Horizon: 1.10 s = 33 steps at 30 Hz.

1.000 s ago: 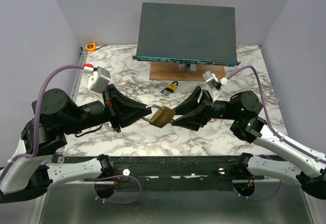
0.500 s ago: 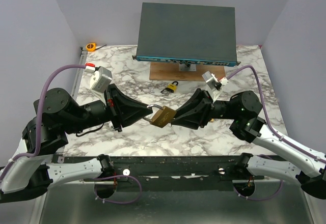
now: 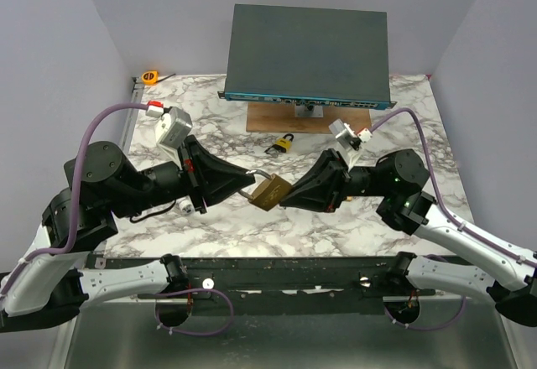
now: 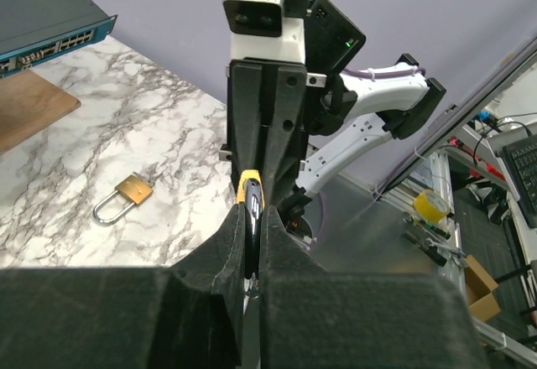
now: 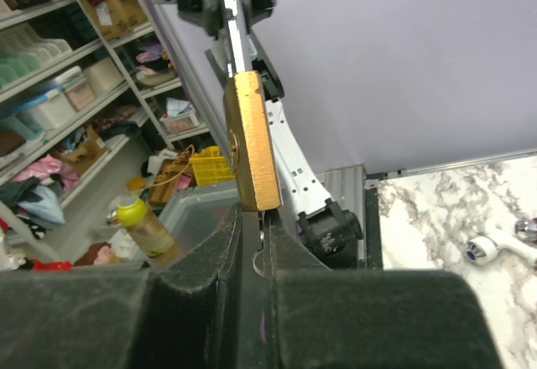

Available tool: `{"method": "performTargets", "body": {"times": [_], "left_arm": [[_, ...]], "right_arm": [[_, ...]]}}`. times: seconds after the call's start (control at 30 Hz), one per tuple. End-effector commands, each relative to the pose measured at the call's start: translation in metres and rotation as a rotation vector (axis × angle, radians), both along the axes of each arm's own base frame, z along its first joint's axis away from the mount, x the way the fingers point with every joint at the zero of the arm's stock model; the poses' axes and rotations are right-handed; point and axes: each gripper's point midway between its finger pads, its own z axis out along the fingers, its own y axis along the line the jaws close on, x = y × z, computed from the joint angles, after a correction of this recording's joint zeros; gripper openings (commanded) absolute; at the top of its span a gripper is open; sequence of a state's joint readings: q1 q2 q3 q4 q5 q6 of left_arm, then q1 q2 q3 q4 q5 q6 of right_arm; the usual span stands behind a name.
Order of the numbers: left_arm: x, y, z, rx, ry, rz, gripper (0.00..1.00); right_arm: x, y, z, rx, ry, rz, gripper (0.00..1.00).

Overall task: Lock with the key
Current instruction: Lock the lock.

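A brass padlock point(image 3: 270, 191) hangs in the air between the two arms, above the marble table point(image 3: 252, 218). My left gripper point(image 3: 250, 183) is shut on its silver shackle point(image 5: 236, 27). In the left wrist view only a dark and orange edge of the padlock point(image 4: 252, 205) shows between the jaws of the left gripper point(image 4: 250, 220). My right gripper point(image 3: 285, 198) meets the lock's lower end. In the right wrist view the brass body point(image 5: 252, 142) stands just above the right gripper point(image 5: 256, 218), whose jaws are pinched on the thin metal key point(image 5: 263, 231) under it.
A second, smaller padlock point(image 3: 283, 144) lies on the table behind the grippers, also seen as the small padlock point(image 4: 124, 199) in the left wrist view. A grey network switch point(image 3: 309, 54) sits on a wooden board point(image 3: 306, 119) at the back. An orange tape measure point(image 3: 150, 76) lies at the far left corner.
The right gripper's jaws have narrowed from wide apart to pinched on the key under the padlock. The left arm has shifted slightly right, still holding the shackle.
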State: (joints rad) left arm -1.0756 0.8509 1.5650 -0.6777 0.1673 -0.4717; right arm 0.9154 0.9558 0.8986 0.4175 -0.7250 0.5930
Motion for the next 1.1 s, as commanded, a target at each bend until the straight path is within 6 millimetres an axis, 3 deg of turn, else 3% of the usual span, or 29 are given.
{"method": "performTargets", "body": {"times": [0.0, 0.1, 0.37, 0.43, 0.57, 0.67, 0.9, 1.0, 1.07], "left_arm": [[-0.002, 0.014, 0.054, -0.179, -0.075, 0.031, 0.00], [-0.002, 0.016, 0.057, -0.184, -0.078, 0.034, 0.00], [-0.002, 0.015, 0.058, -0.181, -0.077, 0.029, 0.00], [-0.002, 0.015, 0.059, -0.186, -0.079, 0.030, 0.00], [-0.002, 0.014, 0.058, -0.183, -0.076, 0.028, 0.00], [0.001, 0.018, 0.057, -0.188, -0.077, 0.056, 0.00], [0.006, 0.049, 0.081, -0.210, -0.159, 0.146, 0.00], [0.007, 0.051, 0.082, -0.210, -0.162, 0.148, 0.00], [0.012, 0.045, 0.074, -0.201, -0.136, 0.148, 0.00]], "right_arm": [[-0.004, 0.001, -0.004, -0.011, -0.016, 0.026, 0.10], [-0.005, 0.000, -0.006, -0.012, -0.016, 0.032, 0.27], [-0.007, -0.003, -0.002, 0.000, -0.024, 0.035, 0.27], [-0.007, -0.002, -0.001, -0.002, -0.023, 0.038, 0.23], [-0.003, -0.001, -0.001, -0.003, -0.017, 0.017, 0.04], [0.000, 0.000, -0.006, -0.022, -0.011, 0.002, 0.01], [0.013, -0.002, -0.060, -0.139, 0.052, -0.092, 0.01], [0.021, -0.008, -0.089, -0.193, 0.100, -0.162, 0.01], [0.036, -0.014, -0.106, -0.236, 0.143, -0.271, 0.01]]}}
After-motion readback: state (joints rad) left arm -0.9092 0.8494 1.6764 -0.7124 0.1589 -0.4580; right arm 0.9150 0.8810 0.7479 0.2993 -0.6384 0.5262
